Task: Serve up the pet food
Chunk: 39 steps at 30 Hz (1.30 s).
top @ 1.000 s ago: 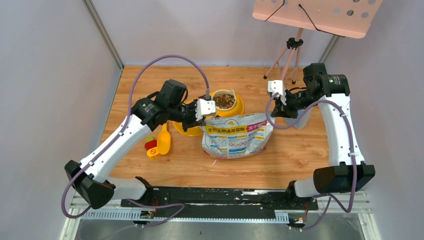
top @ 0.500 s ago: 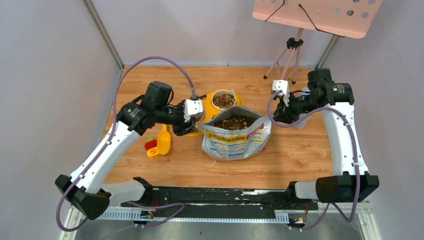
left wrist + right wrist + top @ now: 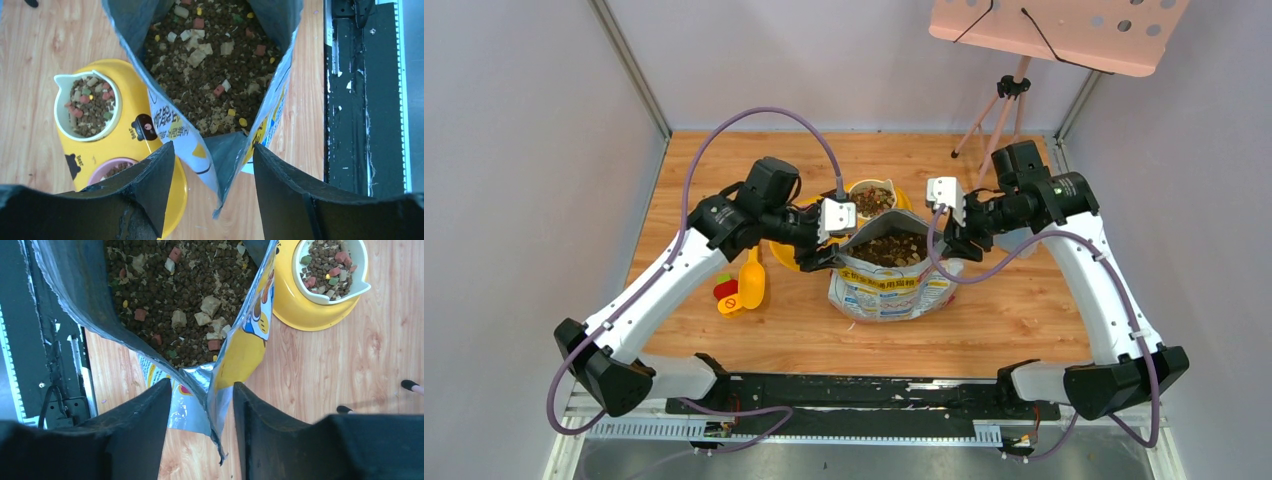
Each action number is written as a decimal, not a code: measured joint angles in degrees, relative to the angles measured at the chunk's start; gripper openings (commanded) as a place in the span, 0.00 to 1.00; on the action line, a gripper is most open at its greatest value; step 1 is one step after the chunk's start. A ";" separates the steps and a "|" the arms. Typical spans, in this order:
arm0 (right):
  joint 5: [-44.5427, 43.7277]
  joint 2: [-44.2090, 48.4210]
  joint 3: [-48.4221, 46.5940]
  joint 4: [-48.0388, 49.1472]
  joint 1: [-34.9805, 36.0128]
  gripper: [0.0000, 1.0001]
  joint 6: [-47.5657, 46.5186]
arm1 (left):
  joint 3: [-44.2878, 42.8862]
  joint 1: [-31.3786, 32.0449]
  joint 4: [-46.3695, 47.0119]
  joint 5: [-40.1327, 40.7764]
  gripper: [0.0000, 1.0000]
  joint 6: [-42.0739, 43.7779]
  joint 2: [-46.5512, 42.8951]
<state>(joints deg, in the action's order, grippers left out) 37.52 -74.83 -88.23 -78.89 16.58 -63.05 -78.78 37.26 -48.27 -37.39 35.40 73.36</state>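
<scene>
The printed foil bag [image 3: 886, 290] stands in the middle of the table with its mouth spread wide. It is full of pet food [image 3: 890, 248], brown kibble with pale and pink bits [image 3: 210, 75] [image 3: 175, 290]. My left gripper [image 3: 829, 255] [image 3: 215, 165] is open astride the bag's left top corner, with a gap on both sides. At the right top corner my right gripper [image 3: 954, 245] [image 3: 202, 405] is open the same way, the foil loose between its fingers. Behind the bag a white bowl [image 3: 872, 200] [image 3: 87, 105] [image 3: 330, 265] holding kibble sits in a yellow feeder [image 3: 125, 145].
A yellow scoop [image 3: 750, 284] lies left of the bag beside a small red and green item [image 3: 724, 290]. A pink bowl [image 3: 112, 167] sits in the feeder's near end. A tripod [image 3: 999, 110] under a pink board [image 3: 1064, 30] stands at the back right.
Both grippers have gone from shut to open. The bag's mouth, flat a second ago, now gapes. Both arms drew back, then came in again to the bag's top corners.
</scene>
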 measured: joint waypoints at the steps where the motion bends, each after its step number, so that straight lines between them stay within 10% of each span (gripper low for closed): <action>1: -0.20 0.00 0.00 0.22 0.15 0.37 0.02 | -0.15 0.61 -0.11 0.28 0.58 0.20 0.04; 4: -0.96 0.00 0.00 0.74 0.79 0.01 0.00 | -0.72 1.81 -0.24 0.98 0.31 0.87 0.28; 7: -3.23 0.00 0.00 1.05 1.03 0.00 0.31 | -1.92 2.32 -1.73 1.95 0.01 1.07 0.96; 30: 5.84 1.79 0.81 -1.29 -9.75 0.00 3.13 | -2.67 -4.74 -1.18 0.46 0.00 -2.34 1.44; 39: 3.13 5.01 0.92 0.17 -7.37 0.36 4.81 | -2.71 -6.27 -2.64 0.44 0.00 -3.82 1.51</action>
<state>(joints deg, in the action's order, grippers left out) 40.64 -69.82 -87.31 -78.72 9.21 -58.24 -81.49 30.98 -50.92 -36.95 31.57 74.87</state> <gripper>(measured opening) 0.275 0.007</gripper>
